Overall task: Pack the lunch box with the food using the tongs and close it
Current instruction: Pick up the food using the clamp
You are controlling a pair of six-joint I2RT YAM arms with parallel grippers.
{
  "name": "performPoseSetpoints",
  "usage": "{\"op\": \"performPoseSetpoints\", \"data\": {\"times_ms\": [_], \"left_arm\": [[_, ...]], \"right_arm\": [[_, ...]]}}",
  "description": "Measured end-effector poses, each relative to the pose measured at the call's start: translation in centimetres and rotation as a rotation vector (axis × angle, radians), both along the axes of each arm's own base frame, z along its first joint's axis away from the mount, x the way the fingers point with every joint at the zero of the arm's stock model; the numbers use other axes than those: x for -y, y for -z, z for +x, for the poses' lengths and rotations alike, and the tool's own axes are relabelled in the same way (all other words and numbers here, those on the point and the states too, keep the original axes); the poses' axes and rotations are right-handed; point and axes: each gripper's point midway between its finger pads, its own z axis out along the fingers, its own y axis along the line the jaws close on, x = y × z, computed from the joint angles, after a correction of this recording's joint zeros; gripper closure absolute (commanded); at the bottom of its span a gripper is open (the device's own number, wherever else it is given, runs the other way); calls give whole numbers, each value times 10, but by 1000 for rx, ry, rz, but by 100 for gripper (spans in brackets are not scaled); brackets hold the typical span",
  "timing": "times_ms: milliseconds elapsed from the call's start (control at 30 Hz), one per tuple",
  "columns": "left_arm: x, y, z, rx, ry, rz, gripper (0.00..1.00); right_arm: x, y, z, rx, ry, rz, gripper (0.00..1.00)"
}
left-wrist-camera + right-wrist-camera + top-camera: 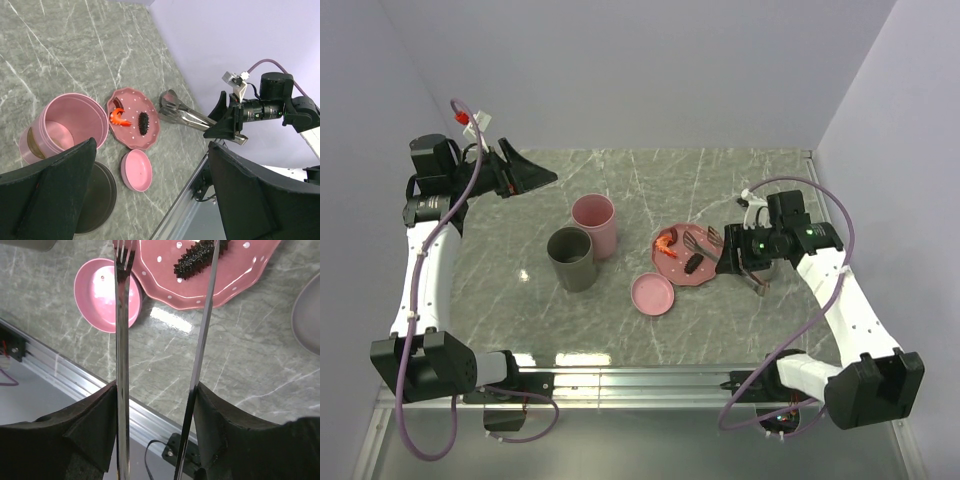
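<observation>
right gripper point(156, 395) pinched the tongs point(121, 350), one finger pressed on the outside of each thin arm. it gripped toward the joined end, and the tips stood apart over the near edge of the plate point(705, 275). left gripper point(525, 172) was spread wide and empty, up at 10 o'clock of the table point(520, 330), well apart from everything.

on the plate, at 3 o'clock from the table centre, the sea cucumber lay near the middle, a bit toward 4 o'clock. the shrimp point(665, 241) sat at 10 o'clock of the plate. could not find the egg lump in any view. pink tub point(593, 225) and grey tub point(571, 258) stood touching near the table centre, both open. pink lid point(653, 294) lay flat at 7 o'clock of the plate.

handling, as a guess: the tongs looked stiff, springy and slick, so a loose pinch might let them twist or slide in the fingers. the sea cucumber looked light and bumpy, so it probably gives the tips some bite; best taken across its middle. the shrimp looked light, hard and glossy, so it probably slips; best taken across the thick of the curl, not the tail. both pieces seemed small enough to flick off the plate if squeezed off-centre.
</observation>
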Motion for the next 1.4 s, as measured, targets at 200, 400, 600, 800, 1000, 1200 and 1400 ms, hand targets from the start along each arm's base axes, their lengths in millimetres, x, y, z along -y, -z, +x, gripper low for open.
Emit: {"op": "performPoseSetpoints", "data": {"times_ms": [200,400,600,800,1000,1200,1400], "left_arm": [[0,0,0,1,-1,0,0],[0,0,0,0,-2,-3,1],[-2,1,2,3,-11,-1,1],[-5,1,3,5,-20,1,1],[-6,5,6,-6,-23,-3,1],[-7,7,8,-8,-24,-1,1],[-8,10,8,-15,-26,0,1]], "right_arm": [[4,14,1,-78,58,24,36],[6,28,-4,-152,94,27,37],[3,46,-2,-246,106,34,38],[2,55,-1,-287,109,36,41],[-2,61,0,-317,92,41,44],[-16,66,1,-310,21,-2,45],[-22,62,5,-270,-15,-43,47]]}}
